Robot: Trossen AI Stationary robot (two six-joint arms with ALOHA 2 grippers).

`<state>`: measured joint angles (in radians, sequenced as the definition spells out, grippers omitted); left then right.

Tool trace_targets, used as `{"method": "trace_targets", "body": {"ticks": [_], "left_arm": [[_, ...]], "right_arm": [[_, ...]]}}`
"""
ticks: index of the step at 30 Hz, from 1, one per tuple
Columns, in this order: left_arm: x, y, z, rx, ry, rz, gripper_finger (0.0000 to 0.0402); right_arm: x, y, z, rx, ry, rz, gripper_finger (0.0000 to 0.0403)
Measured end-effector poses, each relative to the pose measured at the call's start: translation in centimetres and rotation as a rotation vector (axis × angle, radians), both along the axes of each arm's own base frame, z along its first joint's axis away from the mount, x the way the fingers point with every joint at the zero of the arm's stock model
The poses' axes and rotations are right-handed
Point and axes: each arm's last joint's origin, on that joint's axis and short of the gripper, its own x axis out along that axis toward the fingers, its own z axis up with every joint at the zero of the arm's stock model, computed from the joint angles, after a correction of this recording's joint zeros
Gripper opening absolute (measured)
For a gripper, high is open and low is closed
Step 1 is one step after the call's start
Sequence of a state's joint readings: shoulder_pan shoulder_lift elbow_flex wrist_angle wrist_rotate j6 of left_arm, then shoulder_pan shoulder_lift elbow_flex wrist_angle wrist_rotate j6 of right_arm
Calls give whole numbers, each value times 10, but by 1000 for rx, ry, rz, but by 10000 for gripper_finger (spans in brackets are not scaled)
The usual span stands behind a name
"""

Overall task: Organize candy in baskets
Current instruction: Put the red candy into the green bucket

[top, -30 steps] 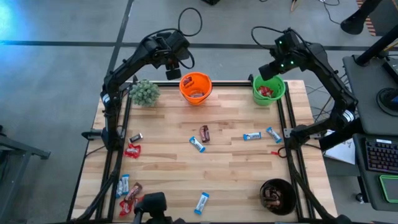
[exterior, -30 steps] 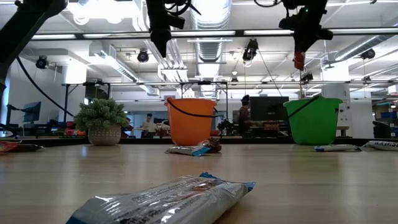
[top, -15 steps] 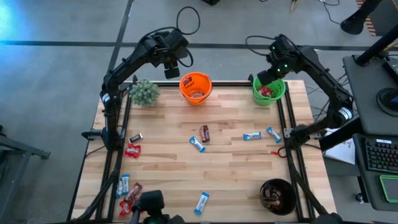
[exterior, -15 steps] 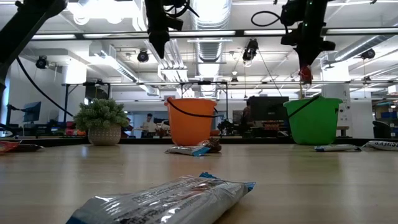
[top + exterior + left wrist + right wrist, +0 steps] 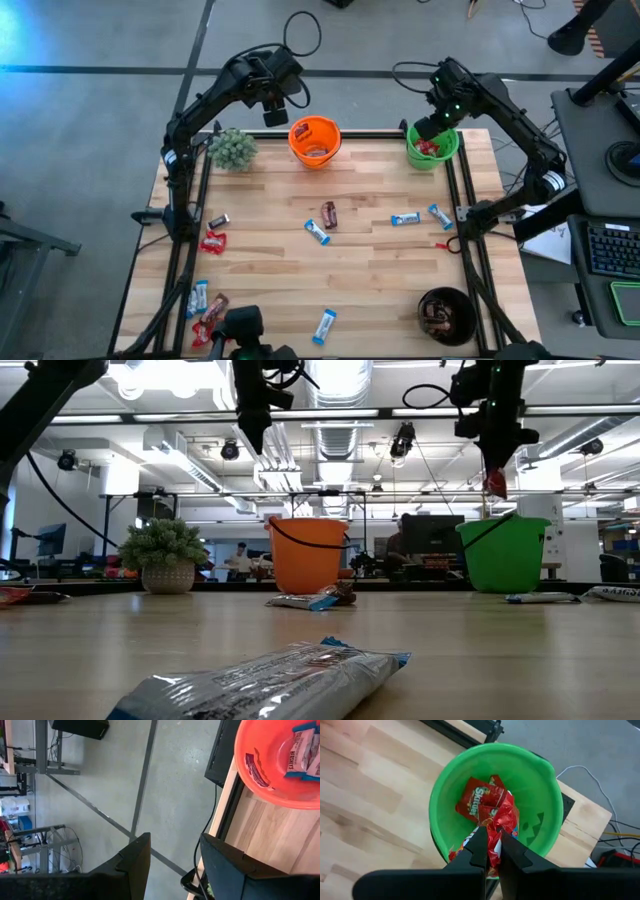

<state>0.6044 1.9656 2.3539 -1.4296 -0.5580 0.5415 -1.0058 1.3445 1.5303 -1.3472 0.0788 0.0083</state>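
Observation:
My right gripper (image 5: 492,851) hangs over the green basket (image 5: 432,146), shut on a red candy (image 5: 498,826). More red candy (image 5: 479,802) lies inside that basket. In the low view the held red candy (image 5: 494,482) dangles just above the green basket's rim (image 5: 503,522). My left gripper (image 5: 172,865) stands open with nothing between its fingers, high beyond the table's far edge, beside the orange basket (image 5: 280,780). That basket holds light blue-and-white candy (image 5: 300,755). The black basket (image 5: 446,315) with brown candy stands at the near right. My right gripper pinches the red candy by its upper end (image 5: 493,837) between its two fingertips. The fingers come steeply from above. The crumpled wrapper hangs below them over the green basket's opening, lifted clear of the rim and of the candy inside.
Loose candy lies about the table: a brown bar (image 5: 329,213) and blue bars (image 5: 405,218) in the middle, a red one (image 5: 443,244) at the right, several (image 5: 208,305) at the near left, one blue (image 5: 324,325) near the front. A fuzzy plant (image 5: 233,148) stands far left.
My right gripper has sunk toward the green basket and tipped more steeply downward, staying shut on the red candy, which now hangs just above the rim.

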Motion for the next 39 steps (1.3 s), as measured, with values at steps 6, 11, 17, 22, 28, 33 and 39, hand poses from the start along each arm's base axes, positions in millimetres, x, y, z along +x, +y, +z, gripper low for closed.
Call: {"method": "trace_targets", "body": {"ticks": [6,11,17,22,28,33,39], "left_arm": [[0,0,0,0,0,0,155],[-1,-1,-1,-7,10,0,155],[-1,-1,-1,-12,17,-1,155],[-2,-1,-1,-15,22,-1,155],[-2,-1,-1,-15,21,0,155],[-2,-1,-1,-15,21,0,155],[-2,-1,-1,-17,24,0,155]], "right_arm": [[0,1,-1,7,8,20,13],[-1,1,-2,17,22,47,13],[1,1,-8,57,73,104,13],[3,-4,-14,69,99,88,13],[4,-6,-15,70,104,86,13],[4,-6,-15,65,108,104,13],[3,-4,-15,85,136,157,16]]}}
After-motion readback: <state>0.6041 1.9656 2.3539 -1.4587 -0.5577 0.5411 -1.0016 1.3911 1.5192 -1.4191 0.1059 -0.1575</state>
